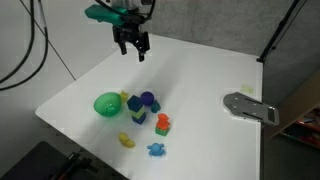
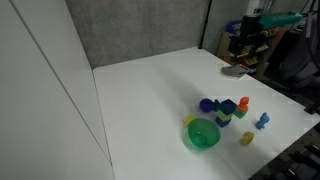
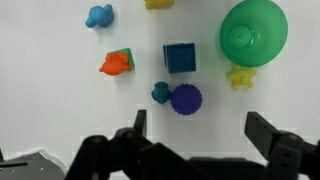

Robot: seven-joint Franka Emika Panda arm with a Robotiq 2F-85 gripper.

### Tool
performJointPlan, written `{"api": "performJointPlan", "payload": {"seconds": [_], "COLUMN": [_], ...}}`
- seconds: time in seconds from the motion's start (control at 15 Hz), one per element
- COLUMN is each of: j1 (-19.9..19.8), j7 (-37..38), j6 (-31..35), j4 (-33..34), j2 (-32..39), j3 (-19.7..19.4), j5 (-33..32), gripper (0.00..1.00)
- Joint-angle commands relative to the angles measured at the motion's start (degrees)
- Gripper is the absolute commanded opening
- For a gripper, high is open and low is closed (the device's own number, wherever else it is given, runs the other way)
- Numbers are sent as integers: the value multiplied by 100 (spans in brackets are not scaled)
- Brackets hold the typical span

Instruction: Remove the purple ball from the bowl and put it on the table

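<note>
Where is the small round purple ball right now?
In the wrist view the small round purple ball lies on the white table, outside the bright green bowl, beside a small teal toy, below the blue cube.

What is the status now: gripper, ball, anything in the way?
Gripper open, empty, high above table. Ball already out of bowl, resting on table. Blue block close beside ball; nothing on top of it.
</note>
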Motion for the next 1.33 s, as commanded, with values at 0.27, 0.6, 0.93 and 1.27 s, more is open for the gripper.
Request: {"api": "performJointPlan", "payload": {"seconds": [0.27,0.6,0.93,1.27], "j1": [-240,-450,-512,-513], "j7": [-258,-314,-299,-281], "j6": [-16,-173,-561,-664], "j4": [-1980,-2518,-2435,-2397], "j2": [-1888,-2738,-3335,-3587], "j3": [23,-2,23,43], "j5": [-68,-63,35,30], "gripper": [100,100,100,100]}}
